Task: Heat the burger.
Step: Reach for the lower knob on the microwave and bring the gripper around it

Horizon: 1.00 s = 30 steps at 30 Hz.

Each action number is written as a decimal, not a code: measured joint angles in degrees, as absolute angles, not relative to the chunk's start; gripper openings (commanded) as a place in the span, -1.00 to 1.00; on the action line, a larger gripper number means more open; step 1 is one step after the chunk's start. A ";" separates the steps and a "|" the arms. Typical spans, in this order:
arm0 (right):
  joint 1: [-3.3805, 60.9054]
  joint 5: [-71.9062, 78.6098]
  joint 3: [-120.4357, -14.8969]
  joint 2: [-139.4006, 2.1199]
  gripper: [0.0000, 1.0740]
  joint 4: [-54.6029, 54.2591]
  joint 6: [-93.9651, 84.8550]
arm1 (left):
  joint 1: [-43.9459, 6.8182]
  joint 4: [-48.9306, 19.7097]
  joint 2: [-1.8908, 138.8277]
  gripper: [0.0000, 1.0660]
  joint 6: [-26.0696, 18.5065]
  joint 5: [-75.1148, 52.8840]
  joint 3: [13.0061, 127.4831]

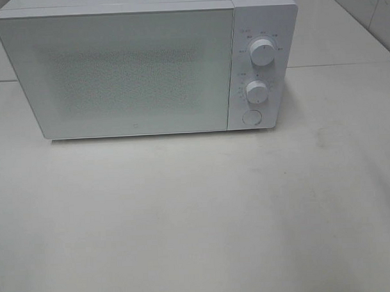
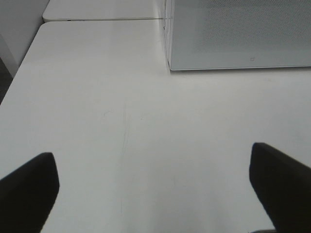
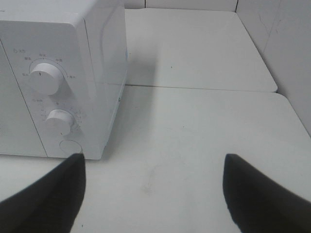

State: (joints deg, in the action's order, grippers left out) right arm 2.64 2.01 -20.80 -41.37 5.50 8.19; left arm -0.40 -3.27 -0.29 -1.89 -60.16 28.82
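The burger is out of view in every frame. A white microwave (image 1: pixel 141 64) stands at the back of the table with its door shut; two round knobs (image 1: pixel 261 52) and a round button (image 1: pixel 251 117) sit on its right panel. Neither arm shows in the exterior high view. In the left wrist view my left gripper (image 2: pixel 155 189) is open over bare table, short of the microwave's lower left corner (image 2: pixel 171 68). In the right wrist view my right gripper (image 3: pixel 154 189) is open, nothing between its fingers, in front of the microwave's control panel (image 3: pixel 53 102).
The white table (image 1: pixel 197 216) stretches in front of the microwave. A seam between table sections (image 3: pixel 194 88) runs behind it. A tiled wall (image 3: pixel 286 53) rises at the right edge.
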 measured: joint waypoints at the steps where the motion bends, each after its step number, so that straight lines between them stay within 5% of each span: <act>1: 2.64 2.01 -20.80 -41.37 0.40 5.50 8.19 | -0.40 -3.27 -0.29 0.89 -1.89 -60.16 28.82; 24: 2.69 37.07 -16.50 -65.26 0.40 -3.21 -0.97 | -0.40 -3.27 -0.29 0.89 -1.83 -60.16 28.82; 30: 7.51 47.04 -13.69 -70.36 0.40 -11.40 -5.61 | -0.40 -3.27 -0.29 0.89 -1.78 -60.16 28.82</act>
State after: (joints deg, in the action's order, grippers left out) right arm 7.51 47.04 -13.69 -70.36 -11.40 -5.61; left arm -0.40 -3.27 -0.29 -1.78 -60.16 28.82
